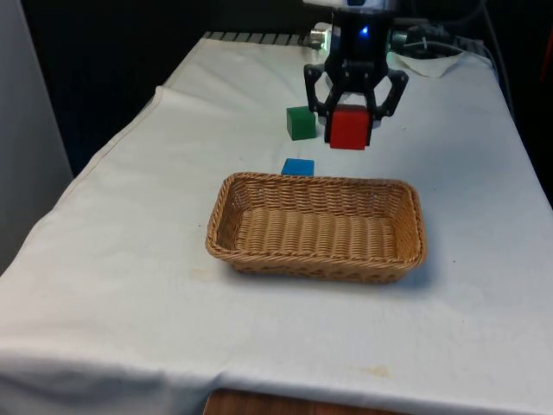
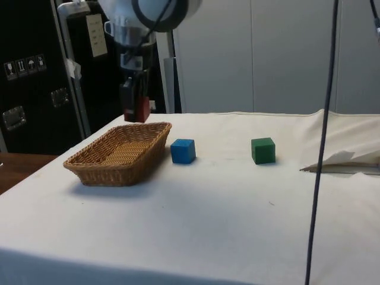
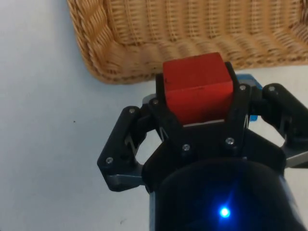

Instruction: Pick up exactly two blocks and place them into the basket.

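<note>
My gripper [image 1: 350, 130] is shut on a red block [image 1: 349, 128], held in the air just beyond the far rim of the wicker basket [image 1: 259, 255]. In the side view the red block [image 2: 141, 109] hangs above the basket's [image 2: 98, 172] far corner. The wrist view has the red block [image 3: 196, 87] between my fingers [image 3: 240, 108], with the basket's corner [image 3: 98, 53] beneath. A blue block [image 1: 297, 167] lies on the cloth against the basket's far side. A green block [image 1: 301, 123] stands farther back, to the front view's left of my gripper.
The basket holds nothing. Crumpled white paper [image 1: 432, 62] and cables lie at the far right of the front view. In the side view the blue block [image 2: 183, 151] and green block [image 2: 263, 150] sit apart on open cloth.
</note>
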Robot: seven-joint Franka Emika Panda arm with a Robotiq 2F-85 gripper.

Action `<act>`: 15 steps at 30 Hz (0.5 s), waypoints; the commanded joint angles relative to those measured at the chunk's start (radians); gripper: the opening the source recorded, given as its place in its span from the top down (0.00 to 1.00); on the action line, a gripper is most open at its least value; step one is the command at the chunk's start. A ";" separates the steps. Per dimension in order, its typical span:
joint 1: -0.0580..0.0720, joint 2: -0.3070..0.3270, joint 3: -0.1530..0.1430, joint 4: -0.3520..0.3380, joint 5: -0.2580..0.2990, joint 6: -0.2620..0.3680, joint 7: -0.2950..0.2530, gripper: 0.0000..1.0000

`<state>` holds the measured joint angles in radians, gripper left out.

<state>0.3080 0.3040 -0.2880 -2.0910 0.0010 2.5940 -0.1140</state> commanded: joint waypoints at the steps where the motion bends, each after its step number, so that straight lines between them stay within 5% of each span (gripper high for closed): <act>1: -0.003 0.020 0.009 0.029 0.015 -0.016 -0.003 0.99; 6: 0.000 0.051 0.007 0.067 0.011 -0.022 0.003 0.99; 12: -0.012 0.149 0.021 0.150 0.057 -0.022 -0.017 0.99; 15: -0.002 0.168 0.008 0.163 0.055 -0.020 -0.011 0.99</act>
<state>0.3060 0.4720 -0.2800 -1.9280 0.0560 2.5740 -0.1250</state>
